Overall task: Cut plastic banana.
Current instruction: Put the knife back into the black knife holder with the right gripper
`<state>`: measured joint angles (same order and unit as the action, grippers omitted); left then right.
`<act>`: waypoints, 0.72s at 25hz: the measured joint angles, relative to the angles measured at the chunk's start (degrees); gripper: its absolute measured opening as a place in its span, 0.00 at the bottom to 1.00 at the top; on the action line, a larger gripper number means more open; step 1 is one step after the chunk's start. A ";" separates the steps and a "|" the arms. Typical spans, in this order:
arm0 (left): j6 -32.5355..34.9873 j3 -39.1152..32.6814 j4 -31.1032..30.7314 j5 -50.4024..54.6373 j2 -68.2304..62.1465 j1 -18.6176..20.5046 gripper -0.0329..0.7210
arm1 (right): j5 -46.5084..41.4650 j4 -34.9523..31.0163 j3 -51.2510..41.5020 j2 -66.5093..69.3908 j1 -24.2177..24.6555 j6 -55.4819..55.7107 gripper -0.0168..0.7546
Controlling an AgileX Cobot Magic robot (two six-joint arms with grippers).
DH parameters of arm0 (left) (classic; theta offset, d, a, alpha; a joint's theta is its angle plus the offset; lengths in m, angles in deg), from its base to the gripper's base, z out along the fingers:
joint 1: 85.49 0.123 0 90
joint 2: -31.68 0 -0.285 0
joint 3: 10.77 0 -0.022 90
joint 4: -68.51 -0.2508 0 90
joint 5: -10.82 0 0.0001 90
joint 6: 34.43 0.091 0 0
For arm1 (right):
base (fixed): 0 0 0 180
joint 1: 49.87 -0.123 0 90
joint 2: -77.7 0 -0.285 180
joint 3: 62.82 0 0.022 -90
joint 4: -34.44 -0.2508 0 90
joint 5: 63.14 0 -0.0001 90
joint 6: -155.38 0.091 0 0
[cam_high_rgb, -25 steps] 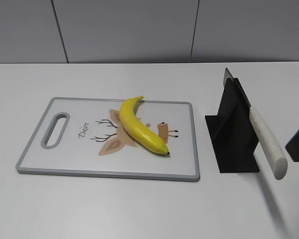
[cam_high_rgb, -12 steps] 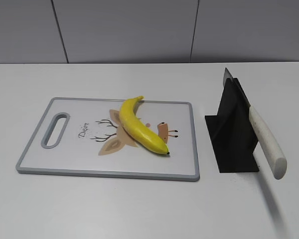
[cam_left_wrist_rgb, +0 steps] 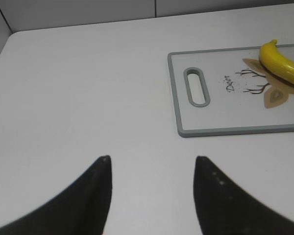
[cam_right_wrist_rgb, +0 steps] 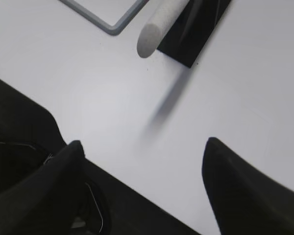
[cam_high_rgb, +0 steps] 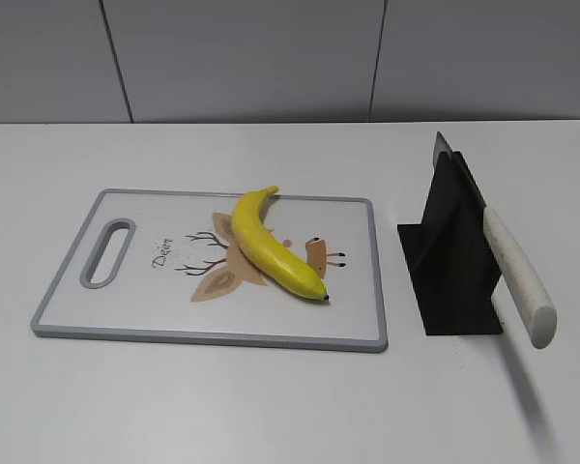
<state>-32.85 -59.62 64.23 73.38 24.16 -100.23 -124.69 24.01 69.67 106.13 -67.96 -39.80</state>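
Observation:
The yellow plastic banana [cam_high_rgb: 267,246] lies whole on the white cutting board [cam_high_rgb: 135,300], dark tip toward the front right. Part of it shows in the left wrist view [cam_left_wrist_rgb: 282,62]. A knife with a white handle [cam_high_rgb: 518,274] rests in a black stand [cam_high_rgb: 451,261] right of the board; its handle end shows in the right wrist view [cam_right_wrist_rgb: 159,28]. My left gripper [cam_left_wrist_rgb: 152,159] is open and empty over bare table, left of the board. My right gripper [cam_right_wrist_rgb: 143,142] is open and empty over the table's front edge, short of the knife handle. Neither gripper shows in the exterior view.
The cutting board has a grey rim and a handle slot [cam_left_wrist_rgb: 197,86] at its left end. The table's front edge [cam_right_wrist_rgb: 137,193] runs under my right gripper, with dark space below it. A grey wall stands behind the table.
My right gripper showed at the right edge of the exterior view one second ago and has since moved out of that view. The banana, board and knife have not moved.

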 joint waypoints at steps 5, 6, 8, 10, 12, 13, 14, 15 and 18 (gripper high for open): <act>0.00 0.00 0.00 0.00 0.00 0.00 0.73 | 0.82 0.00 -0.16 -5.23 0.00 -0.57 0.77; 0.00 0.00 0.00 0.00 0.00 0.00 0.73 | 0.86 0.00 -0.16 -6.45 0.00 -0.62 0.77; 0.00 0.00 0.00 0.00 0.00 0.00 0.73 | 0.94 0.12 -0.16 -8.88 0.00 -0.69 0.75; 0.00 0.00 0.00 0.00 0.00 0.00 0.73 | 0.96 0.29 -0.16 -11.80 0.00 -0.68 0.74; 0.00 0.00 0.00 0.00 0.00 0.00 0.73 | 1.01 0.48 -0.23 -14.47 0.00 -0.68 0.74; 0.00 0.00 0.00 0.00 0.00 0.00 0.73 | 1.01 0.55 -0.30 -15.85 0.00 -0.68 0.74; 0.00 0.00 0.00 0.00 0.00 0.00 0.73 | 1.01 0.55 -0.41 -17.16 0.00 -0.68 0.73; 0.00 0.00 0.00 0.00 0.00 0.00 0.73 | 1.01 0.59 -0.41 -18.22 0.00 -0.68 0.73; 0.00 0.00 0.00 0.00 0.00 0.00 0.73 | 1.01 0.59 -0.41 -20.73 0.00 -0.68 0.73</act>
<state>-32.85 -59.62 64.23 73.38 24.16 -100.23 -123.69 24.60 69.26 85.40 -67.96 -40.48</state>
